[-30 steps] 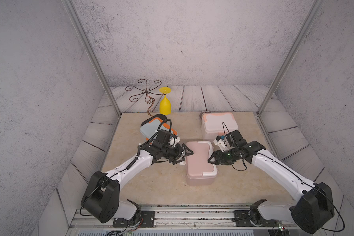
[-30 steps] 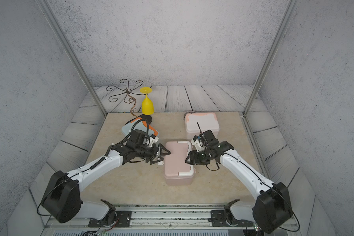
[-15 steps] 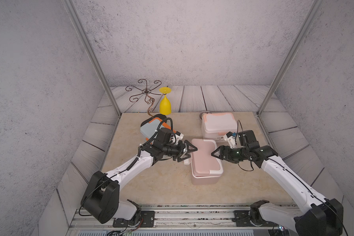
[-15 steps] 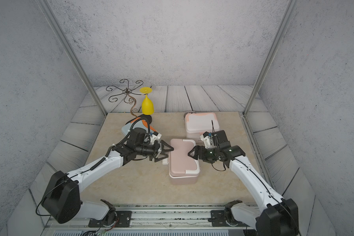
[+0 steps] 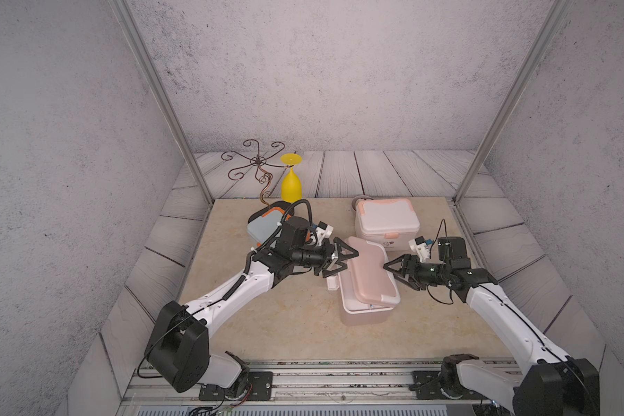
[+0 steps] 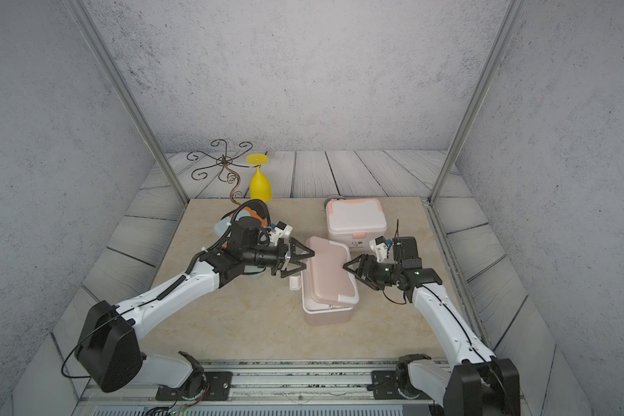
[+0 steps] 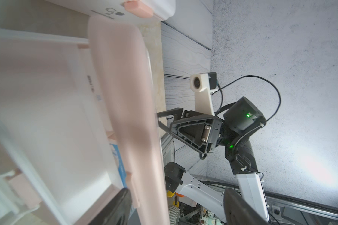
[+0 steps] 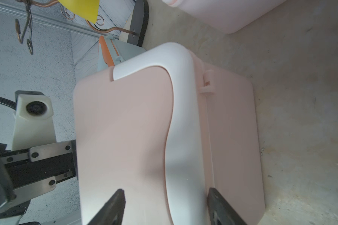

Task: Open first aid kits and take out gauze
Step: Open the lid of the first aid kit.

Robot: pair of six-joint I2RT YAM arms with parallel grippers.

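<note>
Yellow goblet (image 5: 291,187) inverted beside copper wire stand (image 5: 257,161).

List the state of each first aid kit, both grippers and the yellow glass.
pink kit: lid raised and skewed on the base
white kit: lid shut
grey-blue kit: partly hidden by arm, cannot tell
left gripper: open, jaws straddling the pink kit's lid edge
right gripper: open, at the lid's opposite edge
yellow goblet: upside down

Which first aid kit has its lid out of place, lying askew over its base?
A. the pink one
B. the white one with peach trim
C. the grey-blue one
A: in both top views the pink kit's lid lies skewed over its base, leaving a gap; the white kit is shut, and the grey-blue kit looks shut.
</note>
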